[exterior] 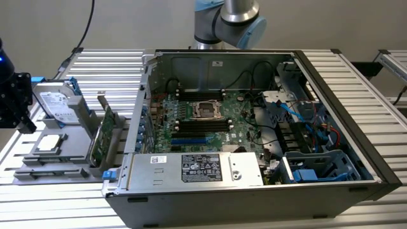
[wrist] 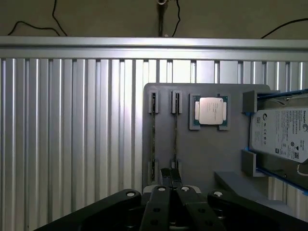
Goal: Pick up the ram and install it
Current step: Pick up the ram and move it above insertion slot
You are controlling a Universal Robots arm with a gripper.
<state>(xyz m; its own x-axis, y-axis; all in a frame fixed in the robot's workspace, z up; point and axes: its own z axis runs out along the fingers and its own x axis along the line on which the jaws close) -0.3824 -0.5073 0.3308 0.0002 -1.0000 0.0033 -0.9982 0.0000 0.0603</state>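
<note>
Hovering over the gray holder (wrist: pixel 207 159), the gripper (wrist: pixel 170 175) is clenched w/ nothing between its fingers. Just beyond the tips the ram (wrist: pixel 175 137) stands on edge in a narrow slot; CPU (wrist: pixel 210 110) and HDD (wrist: pixel 281 137) sit farther on the holder. The open PC case (exterior: pixel 222 207) lies well apart.

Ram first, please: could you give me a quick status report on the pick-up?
Gripper jaws shut, empty. Ram on edge in grey holder, not yet picked. Nothing blocking it.
</note>
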